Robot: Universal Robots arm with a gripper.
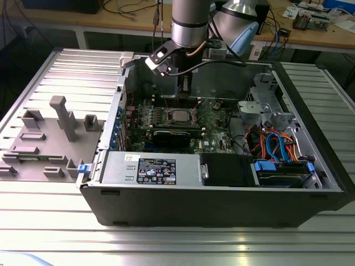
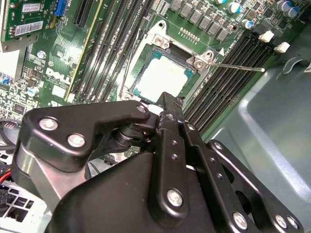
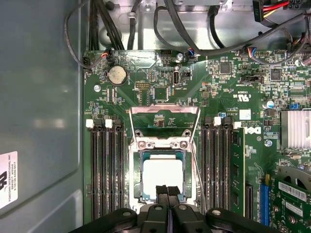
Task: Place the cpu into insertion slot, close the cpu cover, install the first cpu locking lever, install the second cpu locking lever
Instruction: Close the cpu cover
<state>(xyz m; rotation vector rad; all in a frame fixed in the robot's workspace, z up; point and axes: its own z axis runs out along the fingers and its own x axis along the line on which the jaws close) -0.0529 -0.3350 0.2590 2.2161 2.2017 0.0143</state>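
The cpu [image 3: 163, 177] lies flat in the insertion slot [image 3: 136, 194], its silver-grey top facing up; it shows in both wrist views [image 2: 165, 77]. The cpu cover [image 3: 156, 110] is folded back open beside the socket, with green board showing through its window. Thin wire locking levers [image 3: 197, 145] run along the socket's sides, and one rod [image 2: 238, 68] sticks out over the memory slots. My gripper [image 3: 167, 190] hangs just above the cpu's edge, its black fingers pressed together with nothing between them. In the exterior view the gripper [image 1: 184, 94] stands over the socket [image 1: 178, 116] inside the case.
Long black memory slots [image 3: 104, 170] flank the socket on both sides. A green expansion card [image 3: 291, 194] and a finned heatsink [image 3: 296, 128] lie to one side. Black cables [image 3: 146, 24] cross the case wall beyond the board. A grey fixture [image 1: 61, 133] sits on the exterior view's left.
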